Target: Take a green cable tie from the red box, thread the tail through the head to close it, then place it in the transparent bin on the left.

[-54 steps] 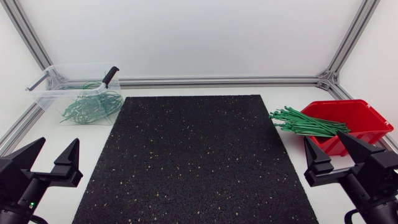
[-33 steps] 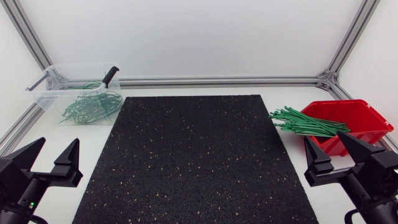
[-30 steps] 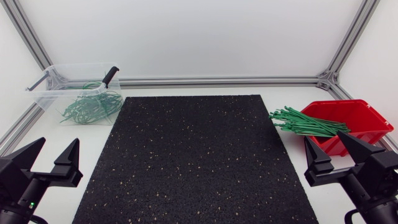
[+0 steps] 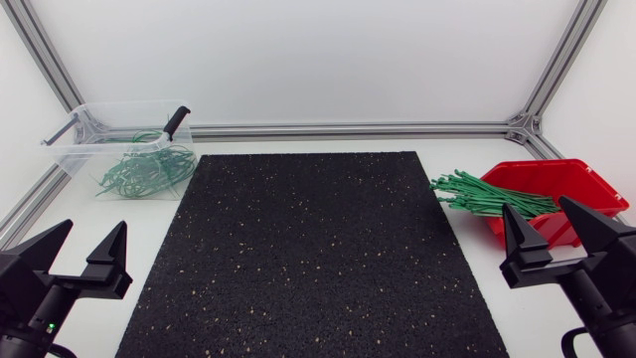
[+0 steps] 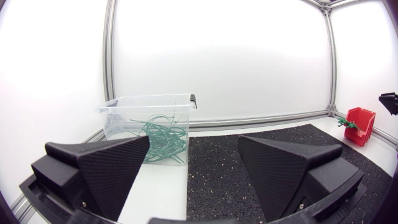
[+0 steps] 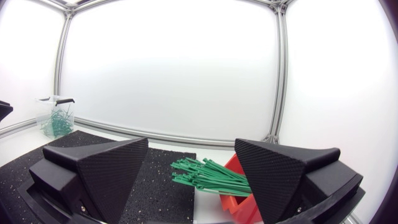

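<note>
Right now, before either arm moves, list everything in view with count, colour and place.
table: one, white.
mat: one, speckled black, table centre.
red box: one, right of mat.
loose cable ties: bunch, green, spilling from red box toward mat.
transparent bin: one, clear, far left corner.
curled cable ties: heap, green, inside bin.
black handle: one, on bin's rim.
left gripper: one, black, open, near left.
right gripper: one, black, open, near red box.
</note>
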Action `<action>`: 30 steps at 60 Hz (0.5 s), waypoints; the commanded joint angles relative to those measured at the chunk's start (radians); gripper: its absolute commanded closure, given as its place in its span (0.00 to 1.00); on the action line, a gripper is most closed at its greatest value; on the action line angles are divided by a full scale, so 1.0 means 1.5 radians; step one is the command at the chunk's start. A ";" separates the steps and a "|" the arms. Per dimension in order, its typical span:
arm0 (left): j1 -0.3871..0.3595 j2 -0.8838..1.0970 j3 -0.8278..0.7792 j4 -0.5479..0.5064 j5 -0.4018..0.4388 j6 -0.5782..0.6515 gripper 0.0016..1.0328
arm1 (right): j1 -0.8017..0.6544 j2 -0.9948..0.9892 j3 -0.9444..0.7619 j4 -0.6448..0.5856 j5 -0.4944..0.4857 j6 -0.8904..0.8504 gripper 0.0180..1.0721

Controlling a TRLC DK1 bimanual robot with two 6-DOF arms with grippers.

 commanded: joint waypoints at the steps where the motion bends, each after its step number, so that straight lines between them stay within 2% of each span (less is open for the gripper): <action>1: 0.000 -0.004 -0.028 -0.006 -0.002 -0.008 0.04 | -0.005 0.005 0.038 0.013 0.006 -0.011 0.03; 30: 0.003 -0.004 -0.028 -0.006 -0.002 -0.008 0.04 | -0.023 0.297 0.237 -0.011 0.023 -0.002 0.04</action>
